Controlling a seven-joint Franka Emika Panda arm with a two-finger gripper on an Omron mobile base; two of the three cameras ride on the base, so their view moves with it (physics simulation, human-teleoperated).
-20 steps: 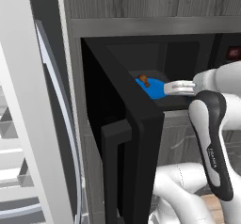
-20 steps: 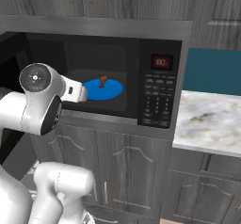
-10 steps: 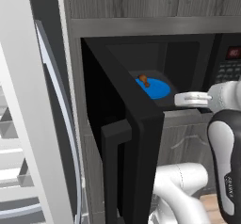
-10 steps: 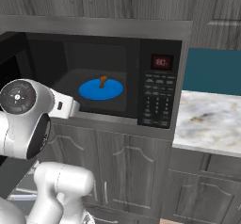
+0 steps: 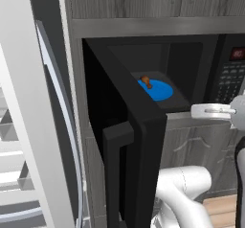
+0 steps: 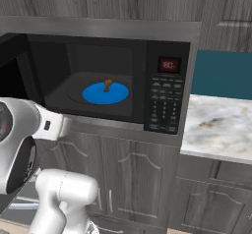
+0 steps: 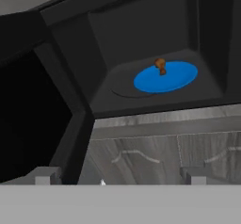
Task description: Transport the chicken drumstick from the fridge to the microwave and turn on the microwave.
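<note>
- My pincer [image 7: 117, 176] is released, its jaws wide apart and grasping nothing; in the hand view its two tips sit at 7 and 5 o'clock, outside the microwave [image 6: 167, 95].
- In the left base view my pincer [image 5: 210, 111] shows as white fingers at 3 o'clock, in front of the microwave's lower edge, clear of the oven's mouth.
- The microwave door [image 5: 129, 141] stands swung out to the left, its vertical handle [image 5: 115, 174] facing me.
- The drumstick [image 6: 107, 84] rests on the blue plate [image 6: 98, 94] inside the microwave, at the plate's 12 o'clock in the right base view.
- In the hand view the drumstick [image 7: 161, 66] is at about 11 o'clock on the plate [image 7: 169, 79]; in the left base view the drumstick [image 5: 146, 81] lies at the plate's [image 5: 160, 90] 10 o'clock.
- The keypad [image 6: 165, 102] is at 3 o'clock of the oven cavity, with the red display [image 6: 168, 65] above it.
- The fridge [image 5: 33, 141] fills 9 o'clock of the left base view, its door open with a long curved handle.
- The marble table [image 6: 219, 130] lies at 3 o'clock of the microwave.
</note>
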